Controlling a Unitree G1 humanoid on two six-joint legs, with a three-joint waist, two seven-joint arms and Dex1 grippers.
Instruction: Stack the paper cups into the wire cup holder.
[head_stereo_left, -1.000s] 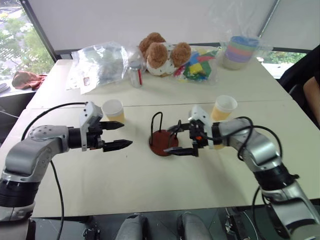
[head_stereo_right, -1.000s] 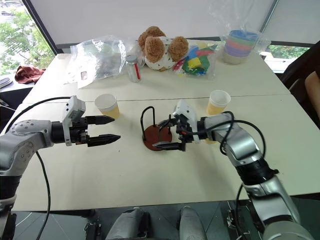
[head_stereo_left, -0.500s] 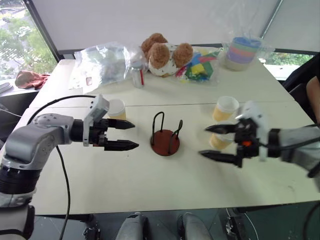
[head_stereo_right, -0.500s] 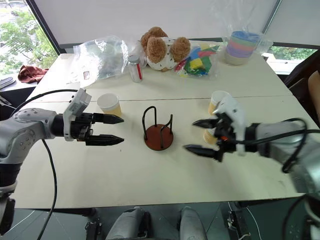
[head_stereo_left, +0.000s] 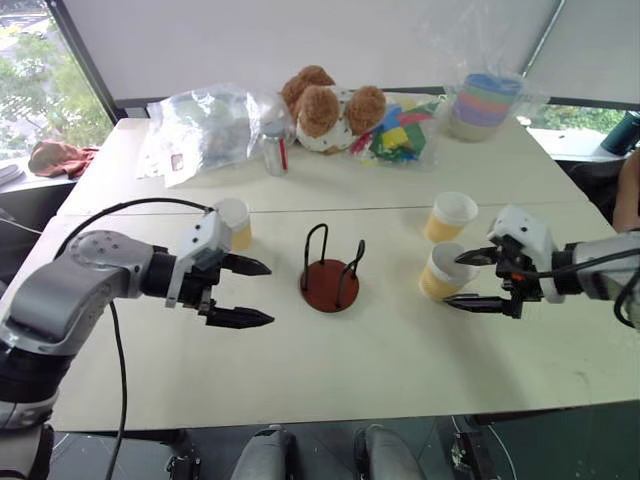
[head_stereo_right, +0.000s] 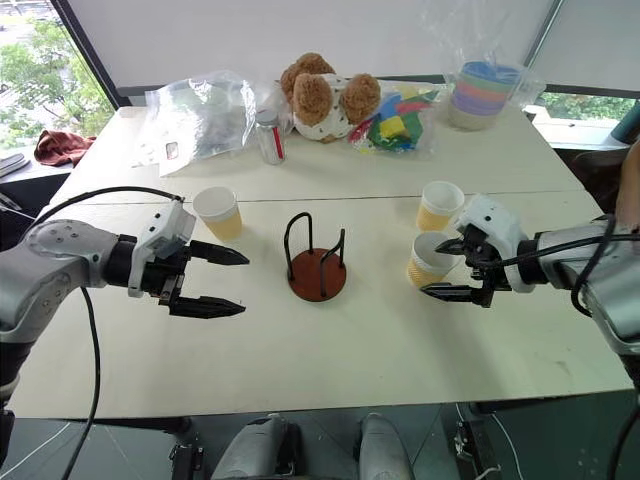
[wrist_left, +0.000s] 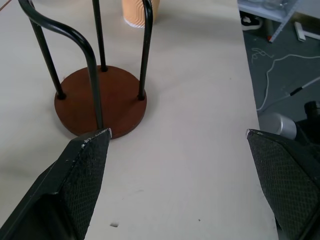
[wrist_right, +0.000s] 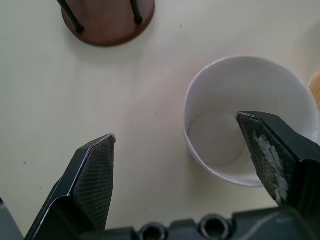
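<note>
While no cup is yet seated in the holder, the scene is labelled from left to right as follows.

Left gripper (head_stereo_right: 216, 279): held wide open and empty, its fingers pointed toward the table's middle.

Left cup (head_stereo_right: 217, 211): stood upright just beyond the left gripper, nearer to it than to the other arm.

Wire cup holder (head_stereo_right: 317, 260): placed at the centre between both arms, its loops upright and nothing inside.

Near right cup (head_stereo_right: 429, 260): stood upright, mouth upward, at the right gripper's fingertips; one finger is seen over its rim in the wrist view, though contact cannot be judged.

Far right cup (head_stereo_right: 440, 205): set just behind the near one.

Right gripper (head_stereo_right: 450, 267): spread wide, nothing grasped; judged best placed for the next pick, the cup's axis being vertical.
</note>
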